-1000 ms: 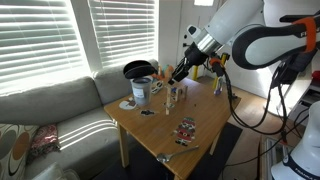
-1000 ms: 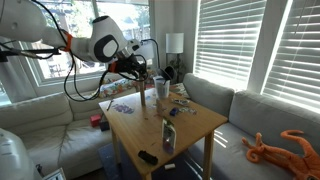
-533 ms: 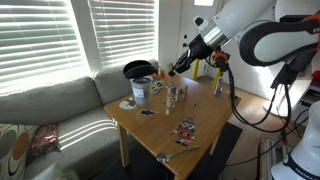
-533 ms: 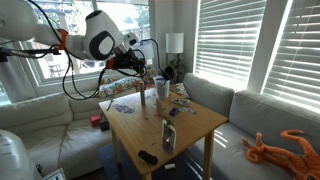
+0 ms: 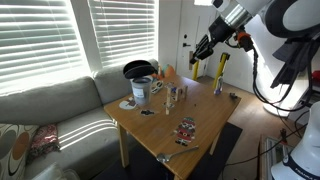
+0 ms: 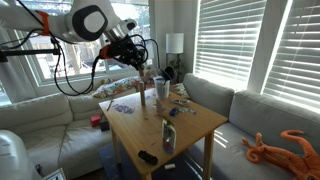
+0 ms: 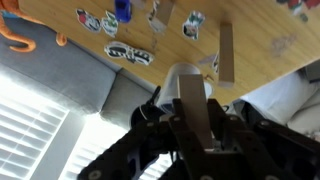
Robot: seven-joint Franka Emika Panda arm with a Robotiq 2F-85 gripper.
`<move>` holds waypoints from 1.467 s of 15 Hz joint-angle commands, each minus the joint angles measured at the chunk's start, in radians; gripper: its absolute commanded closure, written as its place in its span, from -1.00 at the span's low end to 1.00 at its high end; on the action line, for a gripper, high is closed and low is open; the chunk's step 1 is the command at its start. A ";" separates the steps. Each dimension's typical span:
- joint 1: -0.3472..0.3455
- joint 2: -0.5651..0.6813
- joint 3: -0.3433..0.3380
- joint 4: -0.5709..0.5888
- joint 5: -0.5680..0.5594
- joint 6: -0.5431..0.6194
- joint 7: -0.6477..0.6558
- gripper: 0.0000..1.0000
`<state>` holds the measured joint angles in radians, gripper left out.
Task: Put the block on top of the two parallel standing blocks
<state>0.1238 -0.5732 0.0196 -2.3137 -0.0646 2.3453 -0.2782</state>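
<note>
My gripper [image 5: 203, 48] is high above the far side of the wooden table [image 5: 205, 118], shut on a pale tan block. In the wrist view the block [image 7: 194, 105] stands upright between the two fingers of the gripper [image 7: 196, 125]. The gripper also shows in an exterior view [image 6: 136, 57]. The two parallel standing blocks [image 5: 176, 94] are small pale uprights near the table's middle, below the gripper and towards the sofa from it, apart from it. In the wrist view two tan blocks show on the table beyond the jaws.
A white mug [image 5: 141, 91] with a black pan [image 5: 139, 69] behind it stands near the sofa side. Two tall yellow pole-like things stand beyond the far corner. Printed cards [image 5: 186, 130] and a small dark object [image 5: 165, 158] lie nearer the front. A grey sofa [image 5: 60, 110] borders the table.
The arm has risen and swung away from the standing blocks toward the table's far corner, still holding the tan block.
</note>
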 commanded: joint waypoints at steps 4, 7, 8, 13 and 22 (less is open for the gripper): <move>0.032 0.037 -0.132 0.036 -0.002 -0.298 -0.306 0.86; 0.022 0.028 -0.130 0.016 0.038 -0.267 -0.302 0.43; 0.029 0.042 -0.138 0.019 0.052 -0.267 -0.318 0.43; -0.037 0.070 -0.104 0.059 -0.179 -0.379 -0.357 0.86; -0.049 0.208 -0.065 0.218 -0.455 -0.568 -0.532 0.86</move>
<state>0.0702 -0.4433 -0.0649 -2.1813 -0.4695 1.8229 -0.7091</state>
